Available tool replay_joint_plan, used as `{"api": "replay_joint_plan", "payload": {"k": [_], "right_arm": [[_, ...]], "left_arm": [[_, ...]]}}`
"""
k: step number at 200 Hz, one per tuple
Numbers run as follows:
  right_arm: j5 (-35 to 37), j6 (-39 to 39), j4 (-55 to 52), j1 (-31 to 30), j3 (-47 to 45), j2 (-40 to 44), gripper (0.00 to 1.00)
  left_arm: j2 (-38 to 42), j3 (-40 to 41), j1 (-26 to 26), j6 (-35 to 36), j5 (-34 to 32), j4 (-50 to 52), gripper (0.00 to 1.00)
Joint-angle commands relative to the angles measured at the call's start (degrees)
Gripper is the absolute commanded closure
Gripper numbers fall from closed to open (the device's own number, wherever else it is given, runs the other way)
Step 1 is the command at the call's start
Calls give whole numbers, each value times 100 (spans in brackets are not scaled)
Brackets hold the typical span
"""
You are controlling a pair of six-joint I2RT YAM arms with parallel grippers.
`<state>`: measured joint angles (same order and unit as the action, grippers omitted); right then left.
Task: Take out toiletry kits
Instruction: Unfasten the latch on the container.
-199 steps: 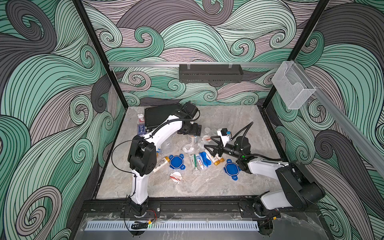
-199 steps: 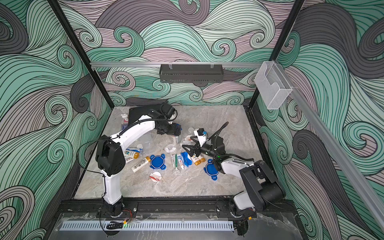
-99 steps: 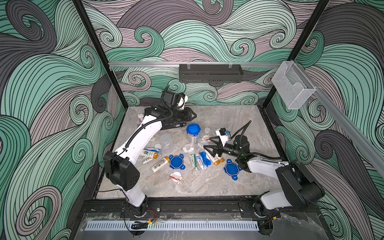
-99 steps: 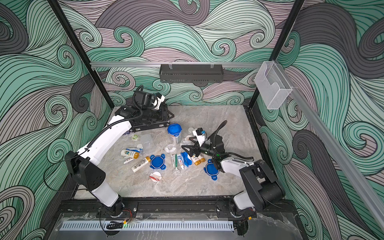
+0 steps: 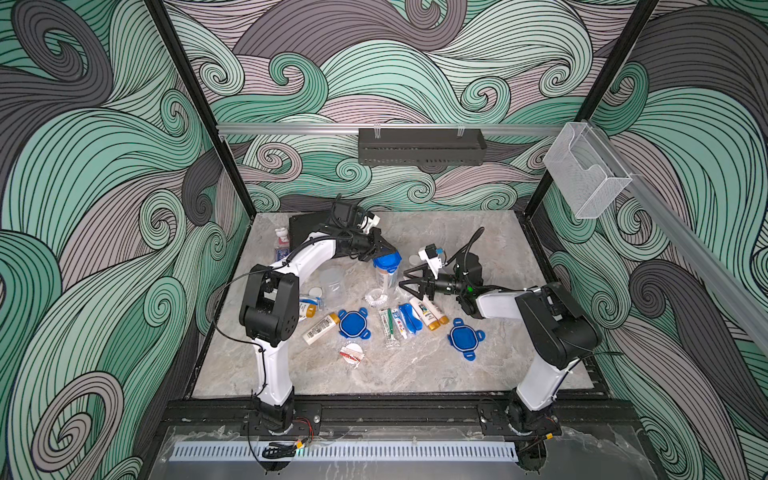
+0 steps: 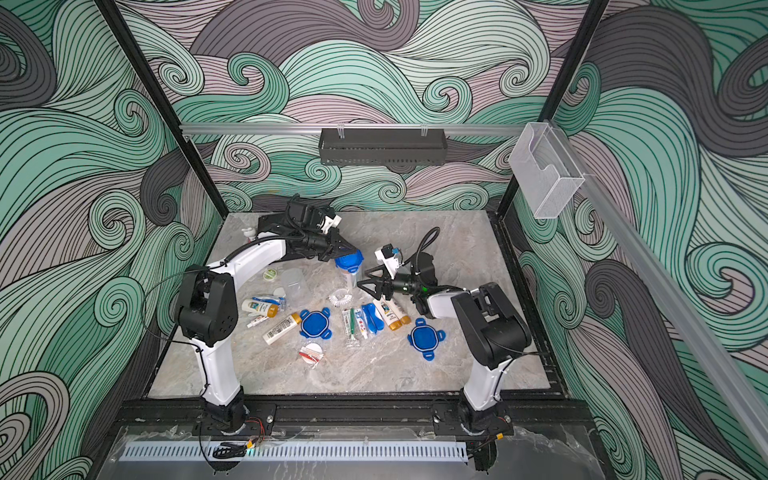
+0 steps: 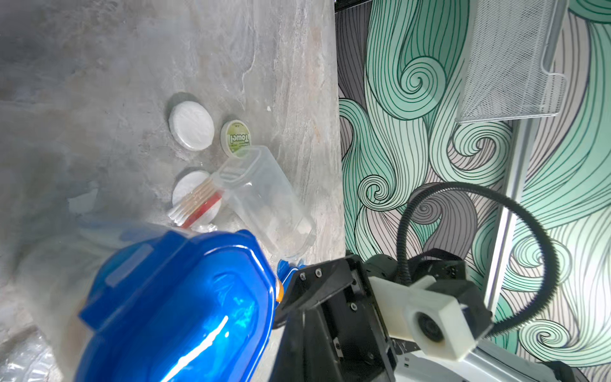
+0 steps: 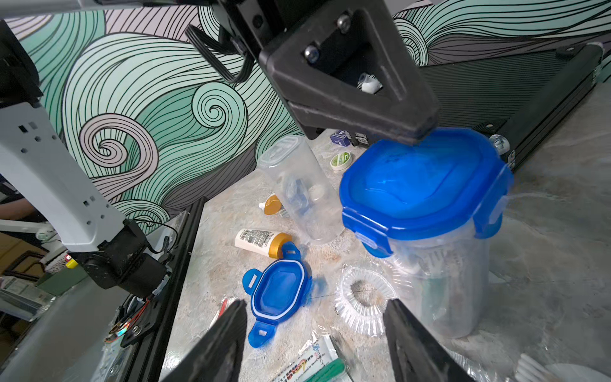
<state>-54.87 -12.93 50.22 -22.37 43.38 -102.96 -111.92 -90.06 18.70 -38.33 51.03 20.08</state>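
1. A marble table (image 5: 415, 374) seen from above, with two robot arms reaching in from its near edge
2. A clear jar (image 5: 387, 279) stands upright mid-table, its blue lid (image 5: 387, 261) clipped on; items inside show only dimly
3. The left gripper (image 5: 380, 250) has its jaws pressed together and its tip rests on the lid's far rim; I cannot tell whether it pinches anything
4. The right gripper (image 5: 402, 279) sits low just beside the jar, pointing at it, jaws apart and holding nothing
5. Kit items lie loose nearer the front: a gold-capped bottle (image 5: 428, 313) near the right gripper, another bottle (image 5: 320, 328) further left, a green toothbrush (image 5: 390, 322), a toothpaste tube (image 5: 399, 325), a blue pouch (image 5: 409, 318) and a round white packet (image 5: 352, 353)
6. Two spare lids (image 5: 353, 323) (image 5: 465, 337) lie among them, and an empty jar (image 5: 332, 282) stands by the left arm
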Motion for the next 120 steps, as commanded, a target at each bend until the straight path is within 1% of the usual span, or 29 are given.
{"api": "replay_joint_plan", "payload": {"k": [1,16,45,62,120], "right_arm": [[-374,-25,109,39,233,-148,34],[-435,22,-25,40,373,-270,35],[-506,89,-57,40,556,-449,36],[-543,105,-247,40,727,-560,39],[-617,-136,-376,40,1029,-898,39]], "left_arm": [[-174,41,-154,-337,397,-677,100],[-349,49,-168,-405,529,-788,100],[-420,251,-159,-448,580,-992,100],[-492,257,-163,-455,638,-937,100],[-627,313,-161,-330,571,-654,100]]}}
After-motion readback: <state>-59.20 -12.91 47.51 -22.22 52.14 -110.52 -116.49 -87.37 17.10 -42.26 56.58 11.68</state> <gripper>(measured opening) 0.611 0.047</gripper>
